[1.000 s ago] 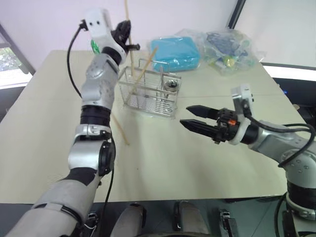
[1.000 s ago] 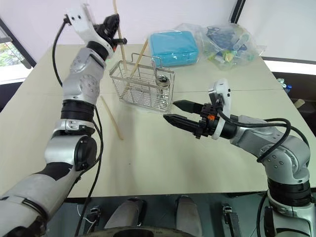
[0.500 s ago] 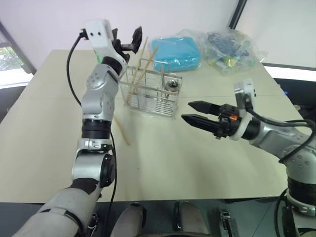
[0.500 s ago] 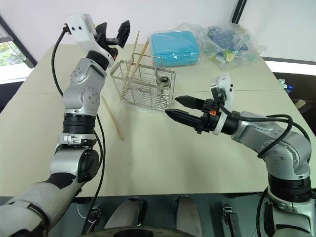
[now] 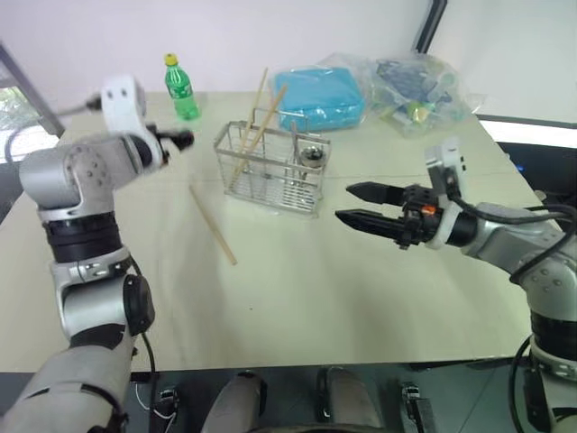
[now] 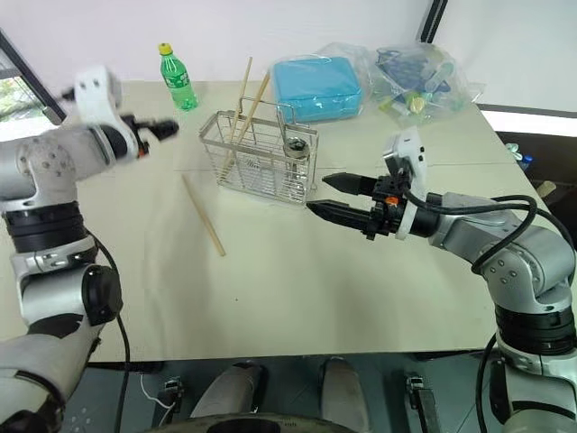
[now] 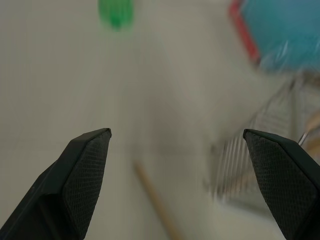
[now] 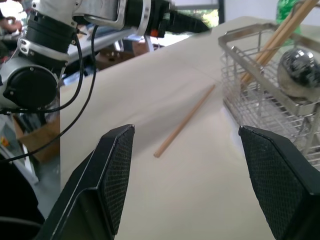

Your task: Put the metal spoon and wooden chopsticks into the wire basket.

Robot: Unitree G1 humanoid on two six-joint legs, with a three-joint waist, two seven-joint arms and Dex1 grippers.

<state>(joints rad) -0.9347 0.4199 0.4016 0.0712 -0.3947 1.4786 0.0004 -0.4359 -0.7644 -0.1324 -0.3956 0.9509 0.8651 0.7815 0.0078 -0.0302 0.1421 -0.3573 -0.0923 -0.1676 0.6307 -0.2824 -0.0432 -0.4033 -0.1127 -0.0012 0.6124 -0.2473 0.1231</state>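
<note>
Now, loose chopstick: one of the wooden chopsticks [image 5: 213, 225] lay flat on the desk [image 5: 297, 298], just beside the wire basket [image 5: 273, 168] on its left, not touching it that you could see.
Its long axis: it ran diagonally, the far end toward the basket's left wall, the near end angled toward the desk's front edge and slightly right.
Chopsticks in basket: two stood leaning in the basket's left compartments, tips slanted up and toward the desk's far edge, well above the rim.
Metal spoon [image 5: 312, 154]: its round bowl showed at the basket's right end, so you could judge it already stowed; the handle was hard to trace through the wire.
Left claw [image 6: 155, 129]: wide apart and holding nothing, up over the desk's left side, well apart from the loose stick.
Right claw [image 5: 362, 206]: parted and empty, hanging over the desk to the right of the basket, pointing at it.
Risk one: a thin stick flat on the desk gives you little to pinch; it could roll or skid toward the front edge if the fingers came down off-line from its axis.
Risk two: lifting it near one end would let it swing and knock the leaning sticks or tip the light basket.
Risk three: the green bottle [image 5: 184, 87] near the far-left corner stood in the left arm's sweep.
</note>
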